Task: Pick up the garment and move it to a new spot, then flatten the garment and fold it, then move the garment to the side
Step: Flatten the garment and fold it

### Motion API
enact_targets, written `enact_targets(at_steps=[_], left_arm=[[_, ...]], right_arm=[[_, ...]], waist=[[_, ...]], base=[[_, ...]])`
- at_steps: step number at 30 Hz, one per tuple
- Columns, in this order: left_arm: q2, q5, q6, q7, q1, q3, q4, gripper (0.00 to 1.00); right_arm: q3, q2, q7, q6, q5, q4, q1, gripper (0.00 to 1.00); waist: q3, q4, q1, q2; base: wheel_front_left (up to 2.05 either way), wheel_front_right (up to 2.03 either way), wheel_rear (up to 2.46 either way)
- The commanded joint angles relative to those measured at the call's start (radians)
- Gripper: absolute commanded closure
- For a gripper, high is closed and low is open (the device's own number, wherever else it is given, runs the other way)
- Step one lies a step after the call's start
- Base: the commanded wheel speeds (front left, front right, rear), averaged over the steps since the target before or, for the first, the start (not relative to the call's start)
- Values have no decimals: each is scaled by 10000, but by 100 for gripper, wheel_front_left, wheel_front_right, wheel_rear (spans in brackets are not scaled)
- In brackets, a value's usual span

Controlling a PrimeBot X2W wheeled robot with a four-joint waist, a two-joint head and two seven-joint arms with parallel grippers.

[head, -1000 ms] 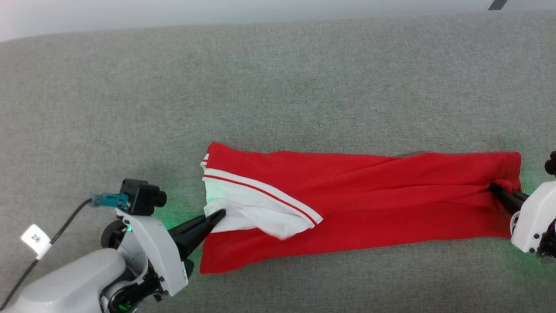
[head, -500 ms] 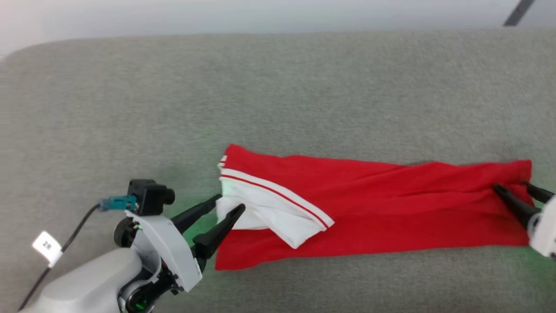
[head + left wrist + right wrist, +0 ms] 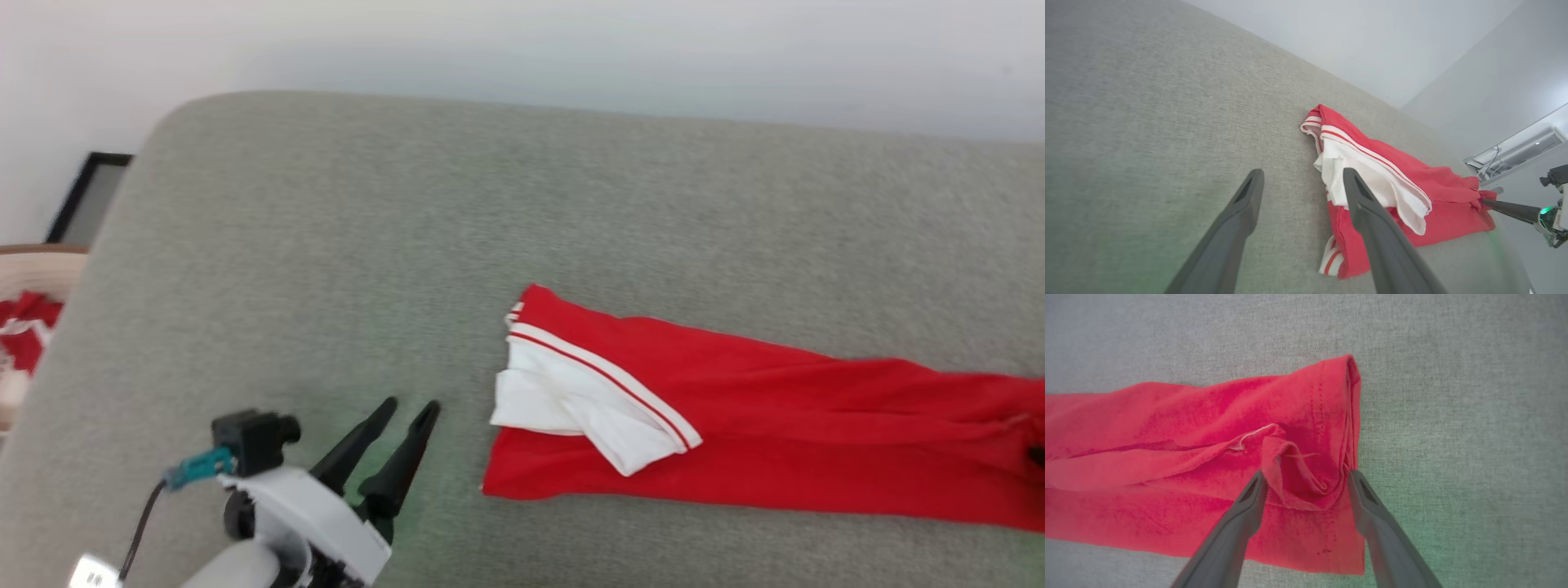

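Garment: a red jersey shirt (image 3: 775,425) with white short sleeves, folded lengthwise into a long strip, lies on the grey fabric-covered bench (image 3: 326,245), to the robot's right of centre.
Long axis: it runs left to right across the robot, slanting slightly in the head view. The neck-and-sleeve end points left and the hem end points right.
Sleeve: a white sleeve (image 3: 588,400) with red-striped trim lies folded on top at the left end.
Left gripper (image 3: 411,403): it is near the strip's left end, not touching, with its fingers (image 3: 400,457) spread wide and empty.
Right gripper (image 3: 1306,474): it is at the hem, with its fingers wide apart and gripping nothing. They straddle a puckered ridge (image 3: 1294,465) of cloth.
Step in hand: probably the crosswise fold.
Doing it well: smooth the pucker first, pinch every layer at the corners, keep the sleeve tucked, and lay the ends squarely together.
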Motion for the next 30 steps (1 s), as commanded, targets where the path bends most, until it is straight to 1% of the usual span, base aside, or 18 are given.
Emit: enact_targets(at_steps=[1, 6, 7, 8, 15, 16, 19, 21, 23, 25, 30], left_arm=[[-157, 516, 19, 8, 501, 604, 47, 0], [-697, 2431, 44, 7, 1205, 2212, 228, 0], [-697, 2431, 44, 7, 1205, 2212, 228, 0], [-954, 3241, 64, 7, 1403, 2895, 184, 0], [-1902, 6273, 217, 6, 1900, 4945, -515, 0], [-1902, 6273, 217, 6, 1900, 4945, -515, 0], [-2311, 7246, 322, 6, 2114, 5607, -629, 0], [-2694, 7566, 294, 6, 2205, 6004, -645, 0], [-2914, 7970, 245, 6, 2258, 6294, -639, 0], [-3174, 8304, 165, 6, 2277, 6488, -631, 0], [-3582, 9097, 77, 6, 2103, 6728, -507, 0]], right_arm=[[-347, 72, 290, -4, -39, 2, 201, 0], [-1061, 293, 1204, -4, -470, 246, 267, 0], [-1061, 293, 1204, -4, -470, 246, 267, 0], [-1342, 404, 1565, -4, -684, 354, 192, 0], [-2415, 798, 2462, -4, -1440, 388, -235, 0], [-2415, 798, 2462, -4, -1440, 388, -235, 0], [-2734, 981, 2720, -4, -1818, 250, -421, 0], [-2953, 1140, 2879, -4, -2049, 162, -590, 0], [-3079, 1303, 3077, -4, -2362, 131, -677, 0], [-3222, 1504, 3272, -4, -2635, 134, -780, 0], [-3425, 2028, 3660, -4, -3333, 263, -1042, 0]], waist=[[-372, 511, 0, 0], [-401, 619, 0, 0], [-401, 619, 0, 0], [-403, 640, 0, 0], [-294, 602, 0, 0], [-294, 602, 0, 0], [-209, 543, 0, 0], [-146, 498, 0, 0], [-66, 469, 0, 0], [35, 471, 0, 0], [396, 499, 0, 0]], base=[[0, 0, 0], [0, 0, 0], [0, 0, 0], [0, 0, 0], [0, 0, 0], [0, 0, 0], [0, 0, 0], [0, 0, 0], [0, 0, 0], [0, 0, 0], [0, 0, 0]])
